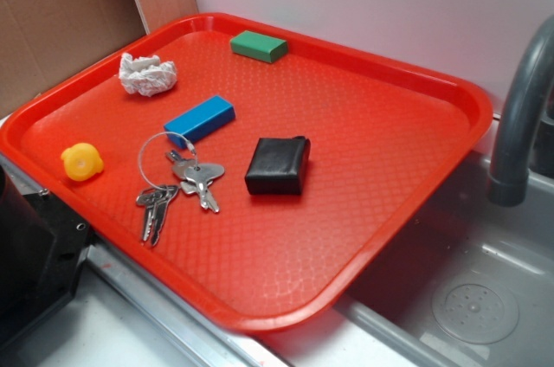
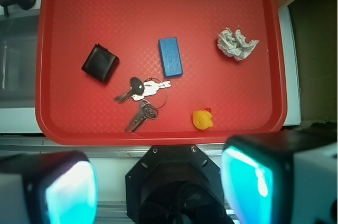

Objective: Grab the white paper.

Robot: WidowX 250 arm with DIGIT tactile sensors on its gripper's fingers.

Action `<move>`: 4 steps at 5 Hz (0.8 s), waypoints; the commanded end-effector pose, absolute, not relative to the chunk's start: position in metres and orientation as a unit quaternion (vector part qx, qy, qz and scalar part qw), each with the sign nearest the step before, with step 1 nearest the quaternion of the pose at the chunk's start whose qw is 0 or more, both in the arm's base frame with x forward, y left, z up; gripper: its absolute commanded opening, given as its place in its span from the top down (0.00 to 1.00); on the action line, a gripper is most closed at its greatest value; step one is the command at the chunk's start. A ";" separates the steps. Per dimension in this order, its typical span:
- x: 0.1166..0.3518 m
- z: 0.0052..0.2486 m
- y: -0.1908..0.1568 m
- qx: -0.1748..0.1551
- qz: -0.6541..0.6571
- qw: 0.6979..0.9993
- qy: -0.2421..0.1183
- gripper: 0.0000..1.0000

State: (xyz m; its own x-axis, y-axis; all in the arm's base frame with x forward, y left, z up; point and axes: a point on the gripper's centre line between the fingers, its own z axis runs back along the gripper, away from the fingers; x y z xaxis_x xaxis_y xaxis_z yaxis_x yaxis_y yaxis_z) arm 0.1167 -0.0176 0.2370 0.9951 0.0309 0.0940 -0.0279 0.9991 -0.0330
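The white paper (image 1: 147, 74) is a crumpled wad lying on the red tray (image 1: 372, 151) near its far left corner. In the wrist view the white paper (image 2: 237, 43) sits at the tray's (image 2: 95, 18) upper right. My gripper (image 2: 158, 187) hangs high above the tray's near edge, over the black robot base (image 2: 177, 182). It is open, its cyan pads (image 2: 68, 192) wide apart with nothing between them. The paper lies far from the fingers. The gripper itself does not show in the exterior view.
On the tray lie a green block (image 1: 259, 46), a blue block (image 1: 200, 119), a black case (image 1: 278, 166), keys on a ring (image 1: 177, 181) and a yellow duck (image 1: 81, 162). A grey faucet (image 1: 519, 116) and sink (image 1: 467, 298) stand right; cardboard (image 1: 61, 12) behind left.
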 end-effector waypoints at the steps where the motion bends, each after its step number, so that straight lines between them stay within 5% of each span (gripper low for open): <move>1: 0.117 0.237 -0.018 -0.016 0.015 0.999 -0.047 0.00; 2: 0.136 0.193 0.032 -0.011 0.137 0.990 -0.030 0.00; 3: 0.163 0.174 0.072 0.069 0.260 0.955 -0.121 0.00; 4: 0.166 0.166 0.091 0.052 0.357 0.921 -0.146 0.00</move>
